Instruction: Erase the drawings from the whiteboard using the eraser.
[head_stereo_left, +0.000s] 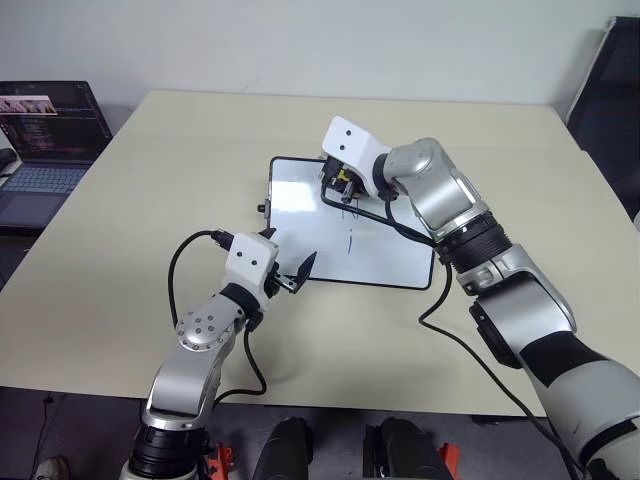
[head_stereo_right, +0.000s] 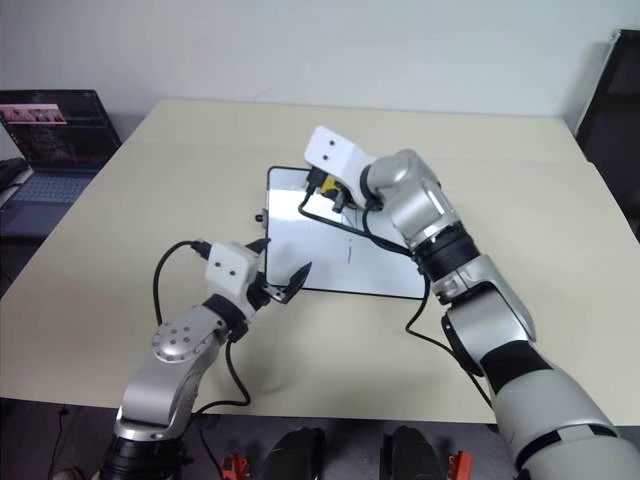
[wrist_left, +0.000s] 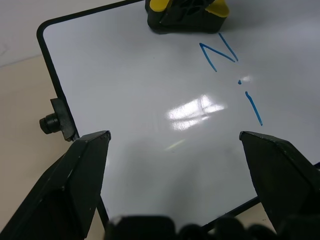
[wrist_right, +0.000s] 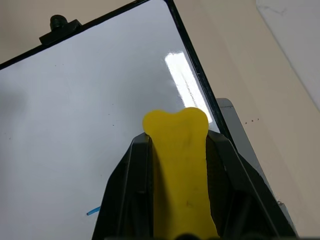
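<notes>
While the right hand (wrist_right: 175, 165) grips one eraser (wrist_right: 180, 170), the left hand (wrist_left: 175, 145) gapes wide.

We can read only the drawings (wrist_left: 235, 75) on the whiteboard (wrist_left: 125, 85): blue marker strokes forming a letter "N", with an "i"-like mark, a dot over a short stroke, just beside it. On the laptop screen (head_stereo_left: 50, 120) at the far left we see lines of coloured text, too small for us to read.
</notes>
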